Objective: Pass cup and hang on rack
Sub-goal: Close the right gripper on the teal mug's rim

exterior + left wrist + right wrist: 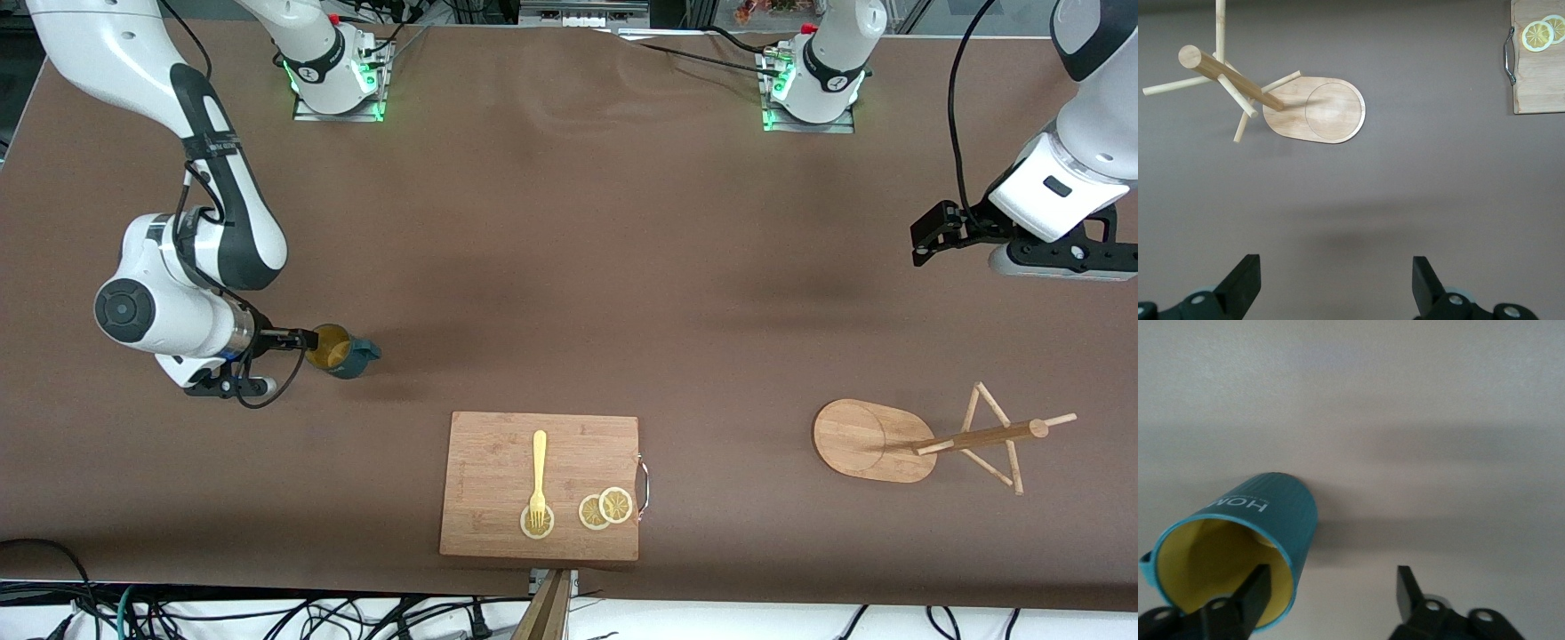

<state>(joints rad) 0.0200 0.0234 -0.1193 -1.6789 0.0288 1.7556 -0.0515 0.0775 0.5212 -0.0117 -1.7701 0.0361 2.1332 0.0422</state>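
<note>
Brown table [569, 267]: cup [342, 351], board [540, 484], rack [925, 440].

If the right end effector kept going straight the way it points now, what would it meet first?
The cup: one finger of the right end effector already sits at its yellow mouth, the other outside it. Contact looks likely, though depth is unclear.

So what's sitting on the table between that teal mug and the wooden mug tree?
In the front view, the cutting board lies between the mug and mug tree, slightly nearer the camera.

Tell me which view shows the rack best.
The left wrist view: the rack fills it close up, with base, pole and pegs all distinct. The front view shows the whole rack smaller, near the left arm's end. The right wrist view misses it.
</note>
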